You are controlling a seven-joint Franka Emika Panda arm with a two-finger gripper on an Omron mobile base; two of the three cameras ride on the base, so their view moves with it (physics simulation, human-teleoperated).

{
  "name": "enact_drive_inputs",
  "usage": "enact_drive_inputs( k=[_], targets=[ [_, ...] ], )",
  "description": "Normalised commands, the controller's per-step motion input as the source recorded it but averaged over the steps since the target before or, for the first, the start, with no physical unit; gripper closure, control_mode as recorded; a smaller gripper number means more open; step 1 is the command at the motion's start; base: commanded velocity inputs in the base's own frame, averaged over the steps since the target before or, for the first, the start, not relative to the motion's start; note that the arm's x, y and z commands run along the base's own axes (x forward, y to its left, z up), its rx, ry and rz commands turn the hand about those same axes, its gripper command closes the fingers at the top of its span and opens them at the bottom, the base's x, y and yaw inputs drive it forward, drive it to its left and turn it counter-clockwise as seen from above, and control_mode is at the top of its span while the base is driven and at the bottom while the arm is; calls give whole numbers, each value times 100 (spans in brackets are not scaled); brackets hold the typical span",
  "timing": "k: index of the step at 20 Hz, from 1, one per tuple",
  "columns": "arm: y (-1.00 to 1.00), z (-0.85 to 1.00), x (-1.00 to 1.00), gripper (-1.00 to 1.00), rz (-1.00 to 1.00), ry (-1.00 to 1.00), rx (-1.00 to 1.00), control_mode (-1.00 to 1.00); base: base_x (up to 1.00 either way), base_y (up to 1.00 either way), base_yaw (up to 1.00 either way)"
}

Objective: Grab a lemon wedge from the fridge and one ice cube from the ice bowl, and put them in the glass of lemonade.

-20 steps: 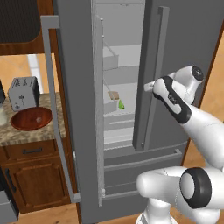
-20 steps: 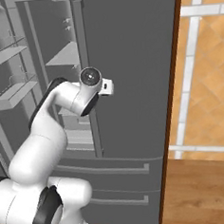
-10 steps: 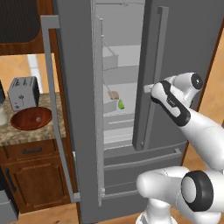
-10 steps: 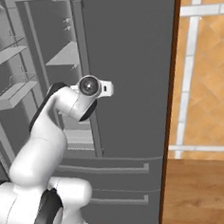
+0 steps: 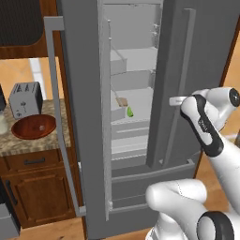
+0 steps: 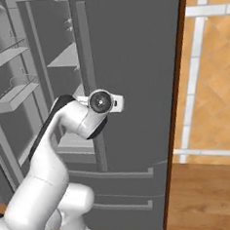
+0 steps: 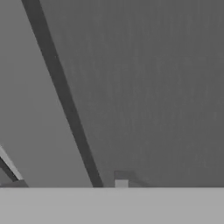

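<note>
fingers hidden behind fridge [image 5: 206,56] handle | glass of lemonade [image 5: 2,123] prob cut off

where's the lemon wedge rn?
In the left base view, the lemon wedge sits on a middle shelf inside the open fridge, just right of a small tan block.

Inside the open fridge [image 5: 197,51], the lemon wedge [image 5: 129,112] sits on a shelf beside a small block [image 5: 122,101]; left, the ice bowl [image 5: 33,126] rests on the surface before a toaster [image 5: 26,99].
</note>
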Motion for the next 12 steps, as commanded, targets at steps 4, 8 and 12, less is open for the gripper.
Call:
enact_drive_inputs(
  k=[4, 8, 12],
  targets=[
    [-100, 14, -100, 100, -5, 5, 18, -100, 0, 0, 0],
    [-100, 7, -85, 100, -8, 12, 17, -100, 0, 0, 0],
    [-100, 7, -78, 100, -9, 16, 16, -100, 0, 0, 0]
  ],
)
